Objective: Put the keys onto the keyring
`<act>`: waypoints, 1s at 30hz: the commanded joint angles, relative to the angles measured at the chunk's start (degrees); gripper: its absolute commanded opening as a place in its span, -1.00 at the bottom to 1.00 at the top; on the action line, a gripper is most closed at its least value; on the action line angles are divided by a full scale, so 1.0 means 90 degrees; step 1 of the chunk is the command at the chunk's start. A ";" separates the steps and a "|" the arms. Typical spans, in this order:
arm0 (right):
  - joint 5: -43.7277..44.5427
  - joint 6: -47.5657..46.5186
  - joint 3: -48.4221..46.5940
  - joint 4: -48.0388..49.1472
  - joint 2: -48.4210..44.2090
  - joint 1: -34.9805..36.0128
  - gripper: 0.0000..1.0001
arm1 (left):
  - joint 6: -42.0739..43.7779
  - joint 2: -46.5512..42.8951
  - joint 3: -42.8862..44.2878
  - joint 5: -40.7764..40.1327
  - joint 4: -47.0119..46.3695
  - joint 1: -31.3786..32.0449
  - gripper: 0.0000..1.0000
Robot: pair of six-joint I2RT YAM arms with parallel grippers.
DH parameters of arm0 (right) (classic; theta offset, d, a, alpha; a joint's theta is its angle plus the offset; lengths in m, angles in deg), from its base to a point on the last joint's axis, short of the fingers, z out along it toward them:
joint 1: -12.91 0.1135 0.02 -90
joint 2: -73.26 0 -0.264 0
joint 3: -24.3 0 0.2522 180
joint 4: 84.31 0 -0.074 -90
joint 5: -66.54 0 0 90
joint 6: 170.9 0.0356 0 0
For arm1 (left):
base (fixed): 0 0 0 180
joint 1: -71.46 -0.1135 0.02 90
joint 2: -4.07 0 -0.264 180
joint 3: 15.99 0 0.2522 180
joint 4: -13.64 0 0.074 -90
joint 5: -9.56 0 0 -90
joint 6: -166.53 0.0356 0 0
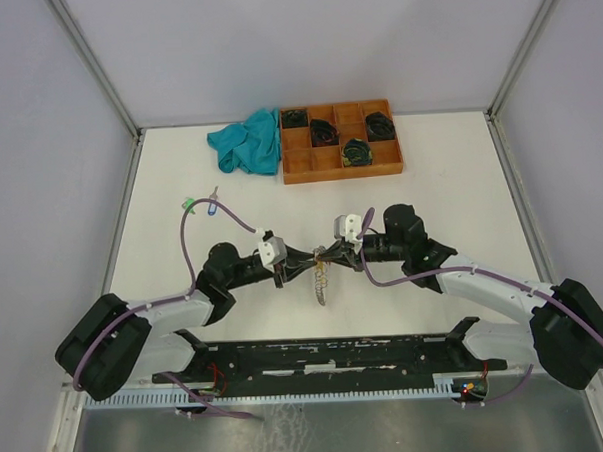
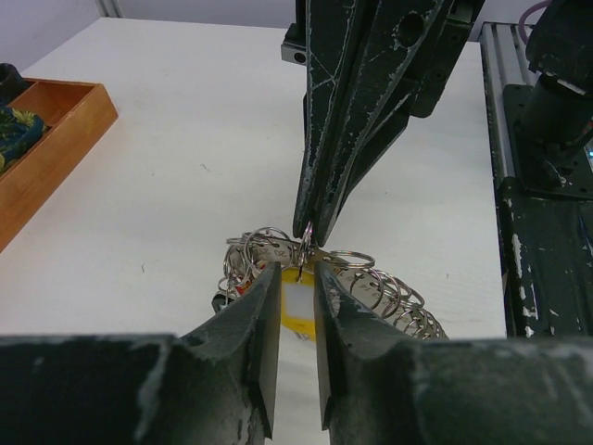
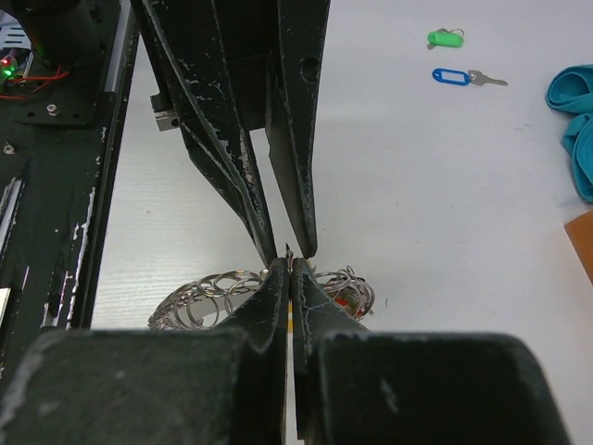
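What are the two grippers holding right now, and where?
Right gripper pinches the keyring by a top loop; left gripper is still closing at the keyring's top, clamping nothing yet.

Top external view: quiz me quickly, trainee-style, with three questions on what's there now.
1. True or false: the right gripper stands wide open.
2. Which lie on the table well apart from the keyring? A) the green-tagged key and the blue-tagged key; B) red and cream ones; C) none.
3. Fill in: the teal cloth lies beside the orange ____.

Key: 1 false, it is shut; 2 A; 3 tray.
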 commanded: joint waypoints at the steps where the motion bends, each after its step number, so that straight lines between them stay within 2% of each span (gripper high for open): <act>1: -0.0231 -0.0047 -0.0137 0.0317 -0.0176 -0.0019 -0.99 | 0.0317 0.0092 0.0280 0.0275 -0.0225 -0.0043 -0.51; 8: -0.0314 0.0063 -0.0091 0.0433 -0.0248 -0.0024 -0.99 | 0.0369 0.0213 0.0386 0.0460 -0.0038 -0.0048 -0.94; 15: -0.0003 0.0564 0.0261 0.1460 -0.0431 -0.0129 -0.99 | 0.0217 0.0367 0.0363 0.0528 -0.0117 -0.0045 -0.95; 21: 0.0561 0.1117 0.0715 0.2777 -0.0325 -0.0133 -0.99 | -0.0365 0.0867 0.0363 0.0606 -0.0881 -0.0045 -0.95; 26: 0.0738 0.1122 0.0808 0.2915 -0.0337 -0.0136 -0.99 | -0.0526 0.1126 0.0340 0.0431 -0.1107 -0.0040 -0.95; 30: 0.0804 0.1024 0.0858 0.2805 -0.0386 -0.0151 -0.99 | -0.0332 0.1025 0.0332 0.0345 -0.0757 -0.0085 -0.95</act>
